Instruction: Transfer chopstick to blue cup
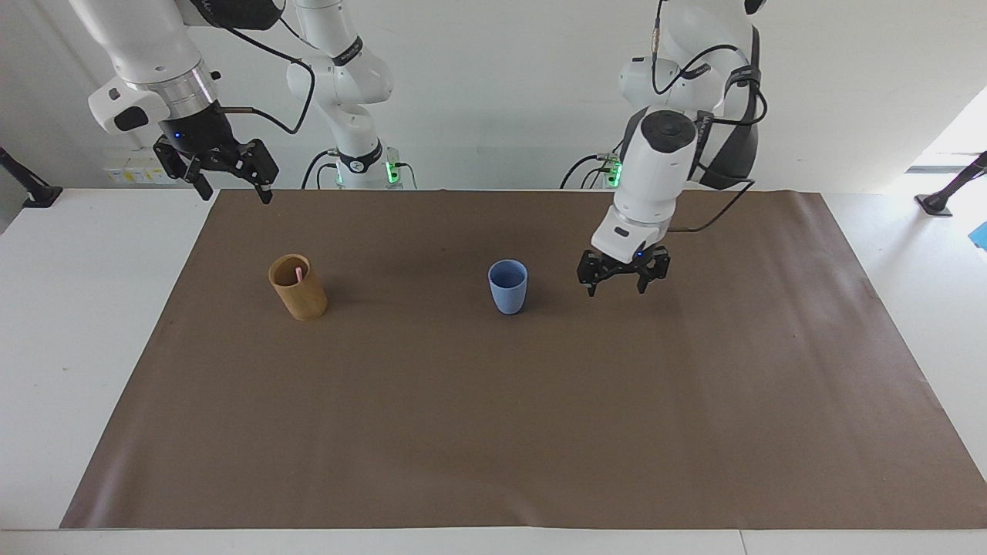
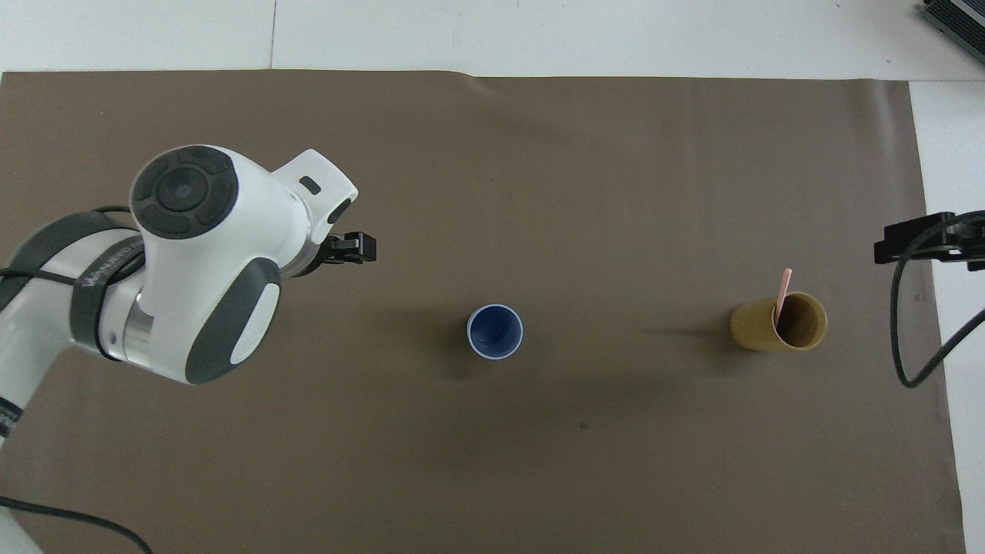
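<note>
In the facing view, the matte blue cup (image 1: 508,286) stood upright and alone on the brown mat (image 1: 493,432), rim free to receive. The left hand (image 1: 624,278) hung wide and empty beside it; the right hand (image 1: 224,174), also wide, waited above the tan cup (image 1: 298,287). Overhead, one pale-pink chopstick (image 2: 782,295) leaned inside that bamboo-coloured cylinder, well apart from the blue cup, toward the right arm's end of the worktop.

A tan cup (image 1: 298,287) (image 2: 779,322) stands upright on a brown mat (image 1: 493,432) (image 2: 492,477) toward the right arm's end of the table. The mat covers most of the white table (image 1: 69,308) (image 2: 616,35), which shows bare along the mat's edges. A dark object (image 2: 954,19) lies at the table's edge, only partly in the overhead view.
</note>
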`<state>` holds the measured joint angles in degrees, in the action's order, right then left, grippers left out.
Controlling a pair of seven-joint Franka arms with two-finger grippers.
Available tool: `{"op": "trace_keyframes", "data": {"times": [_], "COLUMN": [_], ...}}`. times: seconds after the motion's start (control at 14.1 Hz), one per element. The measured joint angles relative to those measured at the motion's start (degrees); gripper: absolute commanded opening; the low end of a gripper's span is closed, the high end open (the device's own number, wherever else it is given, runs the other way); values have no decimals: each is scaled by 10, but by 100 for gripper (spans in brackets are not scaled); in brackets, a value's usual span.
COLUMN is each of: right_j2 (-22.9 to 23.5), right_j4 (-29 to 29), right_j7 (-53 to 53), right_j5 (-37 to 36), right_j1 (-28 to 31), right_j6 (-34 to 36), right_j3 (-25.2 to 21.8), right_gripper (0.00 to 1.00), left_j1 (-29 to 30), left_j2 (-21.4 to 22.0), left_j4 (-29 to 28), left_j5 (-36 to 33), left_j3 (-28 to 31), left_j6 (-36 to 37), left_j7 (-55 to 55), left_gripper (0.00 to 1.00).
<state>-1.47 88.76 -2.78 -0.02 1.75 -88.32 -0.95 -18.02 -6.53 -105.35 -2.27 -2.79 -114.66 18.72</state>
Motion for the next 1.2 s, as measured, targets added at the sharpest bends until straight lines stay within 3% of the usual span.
{"op": "trace_keyframes", "data": {"times": [0.57,0.85,1.2], "right_j2": [0,0,24], "right_j4": [0,1,4], "right_j7": [0,0,1], "right_j5": [0,-13,-44], "right_j1": [2,1,-34], "right_j6": [0,-21,-30], "right_j3": [-2,-6,2], "right_gripper": [100,100,100], "left_j1": [155,184,184], "left_j2": [31,51,76], "left_j4": [-12,-10,88], "left_j5": [0,0,0], "left_j3": [1,1,-13], "left_j6": [54,68,202], "left_j7": [-218,-260,-261], "left_gripper": [100,100,100]}}
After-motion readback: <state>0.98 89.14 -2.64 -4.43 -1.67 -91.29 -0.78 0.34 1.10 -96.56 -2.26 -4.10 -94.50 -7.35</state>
